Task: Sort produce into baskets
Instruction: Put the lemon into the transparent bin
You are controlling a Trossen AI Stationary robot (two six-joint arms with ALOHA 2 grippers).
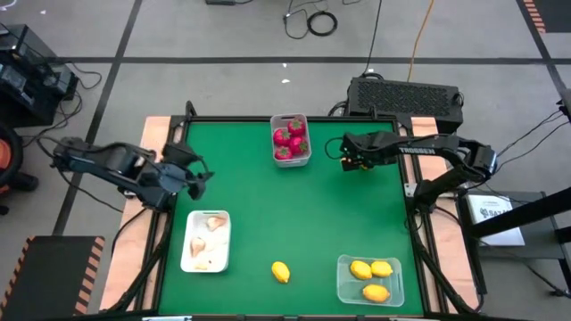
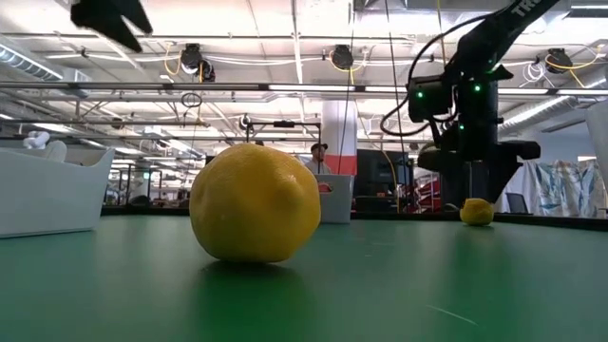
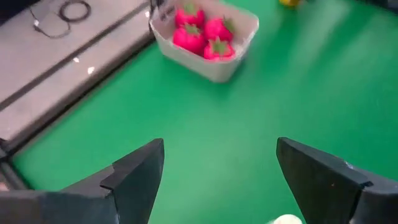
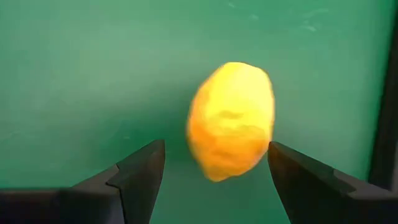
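Near the worktop's (image 1: 259,223) far right edge, the right hand (image 4: 214,171) hangs open over a dimpled yellow lemon (image 4: 231,119). Another lemon (image 1: 280,272) lies alone on open green, and the left hand (image 3: 217,180) hovers wide by the left edge.

Bare green bench (image 1: 259,223) is lying open across mid-frame; a lone lemon (image 1: 281,272) is blocking the lower centre, between white tray (image 1: 189,259) and clear tub (image 1: 344,283).
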